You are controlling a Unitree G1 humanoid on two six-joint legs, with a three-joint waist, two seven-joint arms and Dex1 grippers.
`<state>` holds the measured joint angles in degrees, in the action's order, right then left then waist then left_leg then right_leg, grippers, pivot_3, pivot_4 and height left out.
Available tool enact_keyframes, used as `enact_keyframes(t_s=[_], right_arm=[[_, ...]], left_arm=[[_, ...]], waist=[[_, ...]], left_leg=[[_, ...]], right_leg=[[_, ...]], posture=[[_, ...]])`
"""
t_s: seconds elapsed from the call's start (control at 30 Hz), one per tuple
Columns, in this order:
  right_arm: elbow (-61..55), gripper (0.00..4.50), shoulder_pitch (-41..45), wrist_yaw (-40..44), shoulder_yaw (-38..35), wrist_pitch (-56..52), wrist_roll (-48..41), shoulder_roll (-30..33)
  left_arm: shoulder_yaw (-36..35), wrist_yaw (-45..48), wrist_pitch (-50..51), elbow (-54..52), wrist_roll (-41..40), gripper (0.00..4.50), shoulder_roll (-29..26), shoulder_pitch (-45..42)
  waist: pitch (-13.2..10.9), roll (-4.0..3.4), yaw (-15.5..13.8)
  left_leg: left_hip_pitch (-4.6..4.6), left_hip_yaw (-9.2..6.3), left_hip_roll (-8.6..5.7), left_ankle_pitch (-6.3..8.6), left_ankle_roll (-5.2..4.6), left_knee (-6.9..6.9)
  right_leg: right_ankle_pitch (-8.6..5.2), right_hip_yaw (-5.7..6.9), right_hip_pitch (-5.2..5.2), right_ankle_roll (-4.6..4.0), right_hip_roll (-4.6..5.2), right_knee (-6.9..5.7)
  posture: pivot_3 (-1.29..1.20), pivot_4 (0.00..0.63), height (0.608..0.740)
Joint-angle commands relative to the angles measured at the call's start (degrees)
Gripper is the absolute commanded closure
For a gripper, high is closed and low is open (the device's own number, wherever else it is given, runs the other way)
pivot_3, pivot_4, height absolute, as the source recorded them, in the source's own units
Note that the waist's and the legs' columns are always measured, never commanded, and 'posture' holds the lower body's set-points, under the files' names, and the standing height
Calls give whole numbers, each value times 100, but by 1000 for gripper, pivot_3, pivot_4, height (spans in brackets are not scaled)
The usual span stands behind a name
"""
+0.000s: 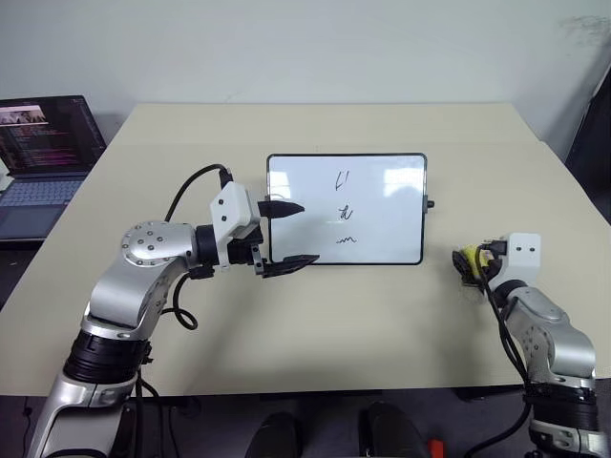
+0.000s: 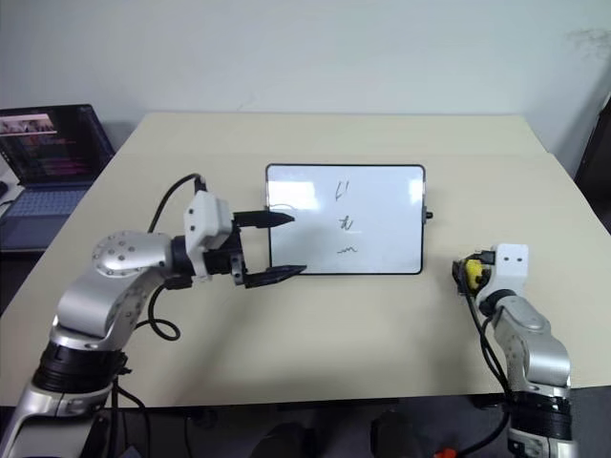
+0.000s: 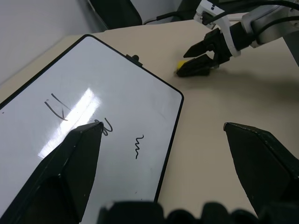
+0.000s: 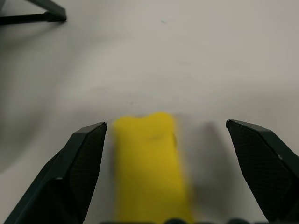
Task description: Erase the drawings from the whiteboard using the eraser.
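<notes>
The eraser [image 4: 149, 168] lies on the tabletop [image 1: 382, 324] between the right gripper [image 4: 166, 140]'s wide-open jaws, untouched. The left gripper [image 1: 286, 237] hovers, jaws spread, at the whiteboard [image 1: 382, 205]'s left edge.

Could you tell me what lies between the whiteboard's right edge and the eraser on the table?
Only bare table: in the left eye view, nothing sits between the whiteboard and the eraser.
</notes>
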<state>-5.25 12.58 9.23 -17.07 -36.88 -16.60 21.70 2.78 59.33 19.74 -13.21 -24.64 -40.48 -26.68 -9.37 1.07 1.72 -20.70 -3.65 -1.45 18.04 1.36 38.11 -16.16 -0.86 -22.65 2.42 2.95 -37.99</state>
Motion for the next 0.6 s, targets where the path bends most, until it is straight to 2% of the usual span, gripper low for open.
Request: enact_keyframes(t_s=[0.03,0.17,0.6], right_arm=[[-620,25,61,68,-99,-44,-129,91],[-1079,25,18,6,-105,-246,-155,76],[-389,25,287,-49,-63,-381,-76,10]], left_arm=[[-225,-70,17,-244,-32,0,-94,19],[-265,-85,47,-280,-48,0,-118,62],[-162,-44,105,-304,-25,0,-91,-2]], waist=[[0,0,2],[0,-1,4],[0,0,4]], left_leg=[[-2,0,1,0,0,0],[-14,6,1,0,0,0],[-16,19,1,-1,0,1]], right_leg=[[0,0,-3,0,0,-1],[0,-7,-22,0,0,-9],[1,-7,-30,0,0,-13]], posture=[[0,150,740],[0,150,740],[0,150,740]])
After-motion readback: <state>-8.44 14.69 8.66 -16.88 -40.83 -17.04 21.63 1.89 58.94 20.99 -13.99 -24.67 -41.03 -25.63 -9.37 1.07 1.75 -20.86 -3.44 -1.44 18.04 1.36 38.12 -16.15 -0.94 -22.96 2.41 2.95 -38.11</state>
